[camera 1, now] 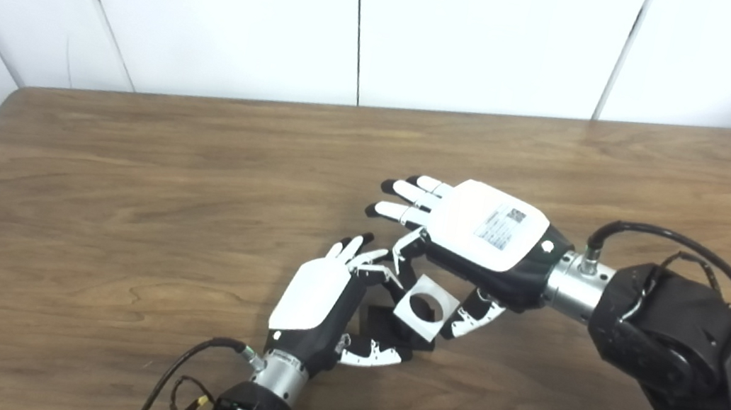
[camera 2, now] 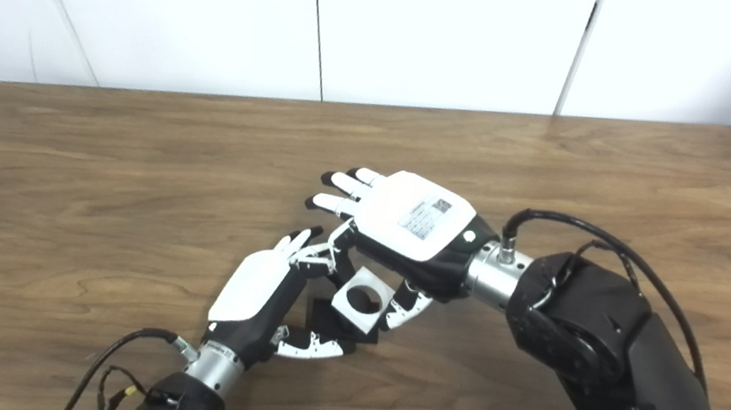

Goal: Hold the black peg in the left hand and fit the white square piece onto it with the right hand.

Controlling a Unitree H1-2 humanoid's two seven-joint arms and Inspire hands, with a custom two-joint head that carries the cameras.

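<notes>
the brown wooden table (camera 1: 123,199) fills most of the view, and white wall panels (camera 1: 222,6) stand behind it.

on the left, the left hand (camera 1: 316,298) comes up from the bottom edge. its white back faces up. its fingers (camera 1: 348,249) bend over the top of a black piece (camera 1: 381,325), and its thumb (camera 1: 369,356) lies under the near edge of that piece. so the left hand is closed around the black piece. the piece looks flat and dark. it sits low, close to the table. if there is a peg on it, i cannot see the peg, because the white piece covers it.

in the middle is the white square piece (camera 1: 421,306). it has a round hole in it, and the hole looks dark inside. the white piece is tilted like a diamond. it is held up above the black piece, not touching it.

on the right, the right hand (camera 1: 490,233) comes in from the right side. its thumb (camera 1: 475,317) and one bent finger (camera 1: 406,246) pinch the white square piece at two sides. its other fingers (camera 1: 402,199) stick out straight to the left and touch nothing. a black cable (camera 1: 689,243) loops over the right arm (camera 1: 688,350).
</notes>
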